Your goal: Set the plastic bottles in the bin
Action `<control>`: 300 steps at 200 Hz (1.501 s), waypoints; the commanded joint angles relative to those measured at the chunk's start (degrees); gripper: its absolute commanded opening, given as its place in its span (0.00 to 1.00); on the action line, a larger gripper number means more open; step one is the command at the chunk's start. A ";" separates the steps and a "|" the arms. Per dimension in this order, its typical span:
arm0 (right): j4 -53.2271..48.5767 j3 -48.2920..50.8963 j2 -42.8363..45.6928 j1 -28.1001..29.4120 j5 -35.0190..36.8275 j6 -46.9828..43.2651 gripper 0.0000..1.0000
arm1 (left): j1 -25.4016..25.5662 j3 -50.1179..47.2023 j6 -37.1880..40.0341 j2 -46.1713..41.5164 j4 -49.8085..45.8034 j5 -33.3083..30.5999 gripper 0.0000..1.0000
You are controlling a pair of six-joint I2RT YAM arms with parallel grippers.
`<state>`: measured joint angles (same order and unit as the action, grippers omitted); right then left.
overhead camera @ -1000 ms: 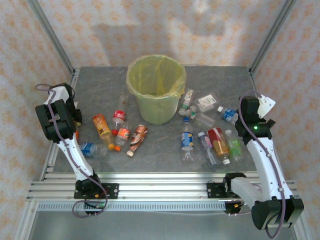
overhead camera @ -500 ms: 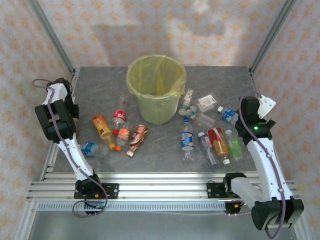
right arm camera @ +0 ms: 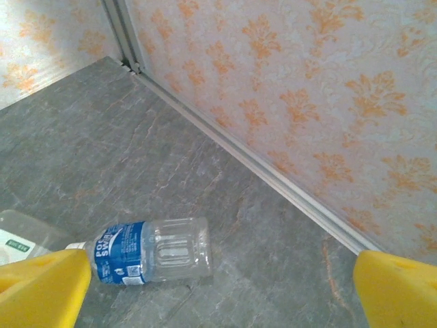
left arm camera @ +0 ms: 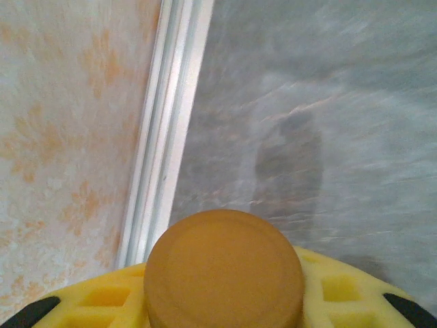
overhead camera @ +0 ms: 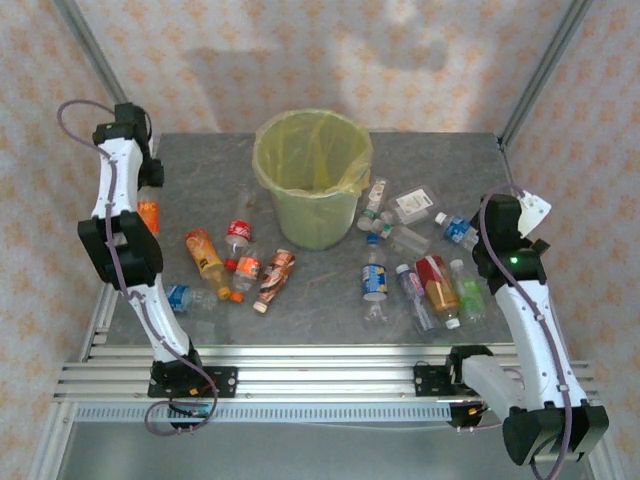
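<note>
Top view: fixed high behind the arm bases (overhead camera: pixel 185 378), looking down and forward across the whole table (overhead camera: pixel 200 170). Left wrist: very close over orange-capped bottle (left arm camera: pixel 224 270), facing table's left rail (left arm camera: pixel 167 130). Right wrist: low, facing far-right corner; its blue-labelled bottle (right arm camera: pixel 147 249) also in top view

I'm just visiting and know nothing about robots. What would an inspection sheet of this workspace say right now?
Surface: grey stone-look table, flat.
Job's things: bin upright, yellow-lined, no bottle seen inside; bottles lie loose on both sides of it.
Clutter: nothing seen.
Grippers: left fingers shut on an orange-capped bottle, held in the air; right fingers open, empty, with a blue-labelled bottle lying in front of them.
Cables: a cable loops along each arm.
Surroundings: patterned walls, aluminium frame.
</note>
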<state>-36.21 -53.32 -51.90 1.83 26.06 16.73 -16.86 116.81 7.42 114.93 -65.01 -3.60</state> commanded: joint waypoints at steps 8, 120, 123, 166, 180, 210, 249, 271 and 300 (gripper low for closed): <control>-1.05 0.32 -0.17 -0.16 -2.45 0.61 0.99 | 3.96 3.54 -5.51 -5.16 1.98 4.95 0.31; -4.46 -1.67 -3.37 -0.16 -5.46 1.81 0.99 | 18.16 6.88 -20.55 -17.48 23.56 14.35 0.31; -4.61 -1.72 -3.57 -0.16 -5.49 1.93 0.99 | 18.64 6.85 -20.66 -17.73 24.20 14.66 0.31; -6.30 -2.56 -5.63 -0.16 -4.18 3.60 0.99 | 26.70 7.11 -22.10 -18.61 31.79 17.05 0.30; -7.09 -2.92 -6.26 -0.15 -4.20 3.94 0.99 | 29.30 7.56 -21.36 -17.97 33.55 17.07 0.30; -8.79 -2.97 -7.11 -0.15 -3.45 4.36 0.99 | 33.45 8.69 -19.20 -15.28 34.84 15.10 0.30; -10.75 -3.02 -6.91 -0.15 -2.69 5.76 0.99 | 38.02 10.24 -14.63 -10.57 34.00 12.04 0.30; -11.86 -3.08 -6.86 -0.16 -2.82 6.91 0.99 | 40.02 10.42 -12.17 -7.99 33.58 10.07 0.30; -14.42 -3.28 -6.81 -0.15 -2.77 8.68 0.99 | 41.29 10.06 -10.34 -4.15 32.52 8.62 0.31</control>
<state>-46.28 -54.57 -58.89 1.83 21.28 22.98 23.53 125.64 -6.37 108.84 -32.12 8.08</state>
